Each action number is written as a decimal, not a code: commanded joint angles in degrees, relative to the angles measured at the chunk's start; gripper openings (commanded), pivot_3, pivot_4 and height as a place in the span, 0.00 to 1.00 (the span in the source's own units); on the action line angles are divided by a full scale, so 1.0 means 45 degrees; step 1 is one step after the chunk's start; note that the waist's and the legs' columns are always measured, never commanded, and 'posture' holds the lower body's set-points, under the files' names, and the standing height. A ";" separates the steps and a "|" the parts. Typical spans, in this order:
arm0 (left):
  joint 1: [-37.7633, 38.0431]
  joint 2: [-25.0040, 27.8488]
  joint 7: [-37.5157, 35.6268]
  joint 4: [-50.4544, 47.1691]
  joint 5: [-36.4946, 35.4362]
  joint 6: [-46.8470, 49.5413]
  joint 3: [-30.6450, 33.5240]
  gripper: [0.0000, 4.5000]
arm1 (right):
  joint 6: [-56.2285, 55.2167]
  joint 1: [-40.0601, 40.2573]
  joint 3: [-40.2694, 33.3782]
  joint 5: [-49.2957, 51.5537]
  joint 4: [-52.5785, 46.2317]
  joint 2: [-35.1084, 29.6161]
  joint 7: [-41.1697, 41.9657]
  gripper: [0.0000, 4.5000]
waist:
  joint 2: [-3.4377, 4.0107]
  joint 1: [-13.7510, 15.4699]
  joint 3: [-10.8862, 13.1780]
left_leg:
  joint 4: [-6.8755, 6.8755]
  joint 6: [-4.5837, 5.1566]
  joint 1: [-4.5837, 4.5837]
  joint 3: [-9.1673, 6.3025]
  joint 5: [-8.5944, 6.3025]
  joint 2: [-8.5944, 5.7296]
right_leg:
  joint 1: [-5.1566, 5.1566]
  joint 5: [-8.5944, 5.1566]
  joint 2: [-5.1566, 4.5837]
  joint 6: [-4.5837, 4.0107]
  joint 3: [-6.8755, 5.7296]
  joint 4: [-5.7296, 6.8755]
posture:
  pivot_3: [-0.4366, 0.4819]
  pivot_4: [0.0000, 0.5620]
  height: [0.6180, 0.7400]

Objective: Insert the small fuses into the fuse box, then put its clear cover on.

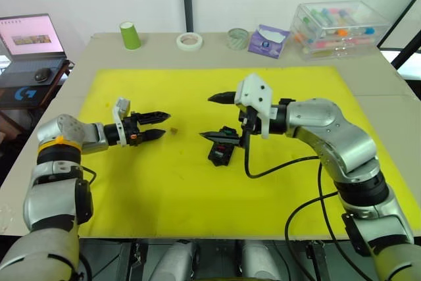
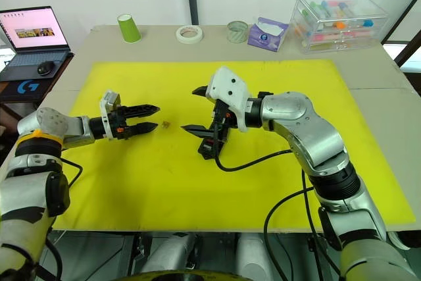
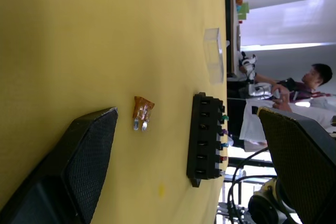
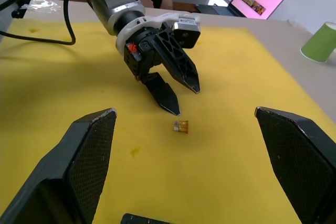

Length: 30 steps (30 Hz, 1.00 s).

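Observation:
The black fuse box (image 1: 220, 152) lies in the middle of the yellow mat (image 1: 197, 189), with several coloured fuses (image 3: 224, 129) seated along one row. A single brown fuse (image 1: 174, 130) lies loose on the mat between the two grippers. My left gripper (image 1: 164, 125) is open just left of this fuse, its fingertips pointing at it. My right gripper (image 1: 205, 117) is wide open over the fuse box, both fingers high above the table. The clear cover (image 3: 213, 55) lies on the mat beyond the box. Neither gripper holds anything.
Along the table's far edge stand a green cup (image 1: 130, 35), two tape rolls (image 1: 189, 41), a tissue pack (image 1: 266, 39) and a large clear bin (image 1: 335, 25) of coloured tubes. A laptop (image 1: 31, 37) and mouse (image 1: 42, 74) sit off to the left. A person (image 3: 310, 77) sits beyond the table.

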 commanded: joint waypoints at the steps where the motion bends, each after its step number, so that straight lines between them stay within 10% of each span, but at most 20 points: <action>1: -0.0326 -0.0303 -0.0360 0.0176 0.0411 -0.0201 -0.0581 1.00 | -0.0020 -0.0051 -0.0469 0.0146 -0.0250 -0.0092 -0.0013 0.99 | 0.0000 0.0012 0.0000 | 0.0000 0.0000 0.0000 0.0000 0.0000 0.0000 | 0.0000 0.0000 0.0000 0.0000 0.0000 0.0000 | 0.48 0.27 1.00; 21: -0.0475 -0.0875 -0.1535 0.0762 0.1621 -0.1100 -0.1332 1.00 | 0.0247 -0.0046 -0.0510 0.0097 -0.0401 -0.0174 -0.0107 0.99 | -0.0002 0.0035 -0.0002 | 0.0003 0.0000 0.0000 -0.0007 0.0000 -0.0008 | 0.0010 0.0000 -0.0005 0.0000 -0.0001 -0.0001 | 0.48 0.27 1.00; 30: -0.0267 -0.0940 -0.1150 0.1185 0.2086 -0.1383 -0.1230 0.37 | 0.0203 -0.0042 -0.0520 0.0062 -0.0356 -0.0259 -0.0094 1.00 | -0.0003 -0.0020 -0.0002 | 0.0002 0.0000 0.0001 -0.0006 0.0000 -0.0008 | 0.0007 0.0000 -0.0005 0.0000 -0.0002 -0.0001 | 0.48 0.27 1.00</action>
